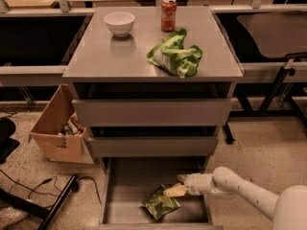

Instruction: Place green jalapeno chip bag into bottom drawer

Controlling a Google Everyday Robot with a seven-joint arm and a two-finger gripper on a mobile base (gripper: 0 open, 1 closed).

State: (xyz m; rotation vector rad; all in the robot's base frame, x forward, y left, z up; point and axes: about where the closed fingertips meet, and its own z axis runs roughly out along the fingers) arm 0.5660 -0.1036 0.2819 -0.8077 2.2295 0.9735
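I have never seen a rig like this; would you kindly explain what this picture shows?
This is a mobile robot with one white arm, seen at the lower right. At the arm's end is the gripper, a two-finger clamp, positioned inside the open bottom drawer of a grey cabinet. The single camera looks down on the cabinet from the front. On the cabinet's top stand a white bowl and a red can, with a crumpled bright green bag nearby. The small, dark green jalapeno chip bag lies on the drawer's floor, the gripper at its upper edge; it is not gripped. A cardboard box sits on the floor at the left.
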